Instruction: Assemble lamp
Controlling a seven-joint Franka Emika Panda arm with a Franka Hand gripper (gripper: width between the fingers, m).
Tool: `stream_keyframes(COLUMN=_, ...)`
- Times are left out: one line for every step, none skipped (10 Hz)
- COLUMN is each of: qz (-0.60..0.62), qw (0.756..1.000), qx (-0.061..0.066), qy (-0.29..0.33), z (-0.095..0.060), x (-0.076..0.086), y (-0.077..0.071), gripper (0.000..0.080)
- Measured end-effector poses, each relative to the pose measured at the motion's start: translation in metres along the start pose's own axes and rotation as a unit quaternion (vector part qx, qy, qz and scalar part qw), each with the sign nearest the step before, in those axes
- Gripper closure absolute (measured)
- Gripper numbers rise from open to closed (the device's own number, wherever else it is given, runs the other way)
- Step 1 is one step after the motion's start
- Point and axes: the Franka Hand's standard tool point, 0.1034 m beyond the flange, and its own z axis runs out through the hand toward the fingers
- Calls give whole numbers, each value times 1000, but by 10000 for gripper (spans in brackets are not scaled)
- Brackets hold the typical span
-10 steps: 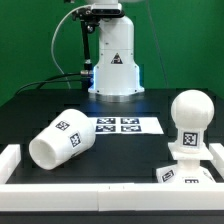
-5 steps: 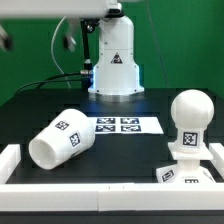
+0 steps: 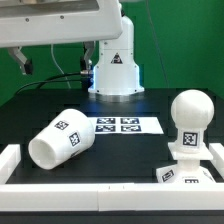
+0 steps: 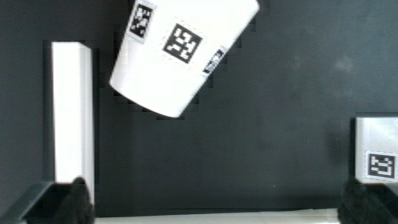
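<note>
Seen from the exterior view: a black table top (image 3: 30,112) under bright light, backed by a green wall (image 3: 180,40), with a raised white rail (image 3: 100,190) along the near edge and a matching white block at each end. Lying on its side toward the exterior view's left, the shade (image 3: 60,139), tagged face up, open end pointing toward the near left corner, well apart from the other parts. Standing upright at the exterior view's right, the round-headed bulb (image 3: 190,118), seated on the flared base (image 3: 188,170) just inside the rail, tags showing on neck and foot. Flat on the table between shade and bulb, slightly farther back, the marker board (image 3: 122,125) with its four printed squares. Behind it, the arm's white pedestal (image 3: 116,62) lit blue at the foot, black cables trailing off to the exterior view's left, and a blurred white arm link (image 3: 55,22) stretched across the top of the frame. From the wrist view: the shade (image 4: 178,52) again, three tags visible on its wall, a white rail (image 4: 70,110) beside it, a tagged white part (image 4: 377,150) at the frame edge. Gripper (image 4: 217,203) spread wide and holding nothing, one dark fingertip (image 4: 63,203) at either side, black surface bare between them.
</note>
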Motion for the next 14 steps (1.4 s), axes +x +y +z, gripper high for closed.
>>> stream_keyframes(qz=0, qw=1000, qx=0, qy=0, z=0, x=0, y=0, gripper=101)
stream_keyframes(qz=19, qw=1000, qx=6, qy=-5, z=6, x=-1, y=2, gripper=101)
stream_keyframes(qz=56, qw=998, qx=16, qy=-28, z=25, x=-5, y=10, gripper=101)
stream_keyframes(qz=83, qw=995, qx=30, qy=-53, z=38, x=-5, y=10, gripper=101)
stream_keyframes(qz=104, qw=991, qx=43, qy=-72, z=43, x=-2, y=5, gripper=101)
stream_keyframes(qz=128, qw=983, qx=77, qy=-104, z=43, x=-2, y=0, gripper=101)
stream_keyframes(qz=129, qw=982, qx=76, qy=-112, z=40, x=2, y=4, gripper=101)
stream_keyframes(qz=129, qw=982, qx=77, qy=-114, z=41, x=2, y=5, gripper=101)
stream_keyframes(qz=130, qw=982, qx=76, qy=-112, z=42, x=2, y=6, gripper=101)
stream_keyframes(qz=133, qw=979, qx=80, qy=-134, z=43, x=-5, y=5, gripper=101)
stream_keyframes(qz=151, qw=968, qx=81, qy=-183, z=45, x=-13, y=8, gripper=101)
stream_keyframes(qz=181, qw=956, qx=76, qy=-219, z=46, x=-10, y=9, gripper=101)
stream_keyframes(qz=216, qw=943, qx=70, qy=-243, z=45, x=-7, y=7, gripper=101)
stream_keyframes(qz=250, qw=932, qx=62, qy=-255, z=42, x=-3, y=7, gripper=101)
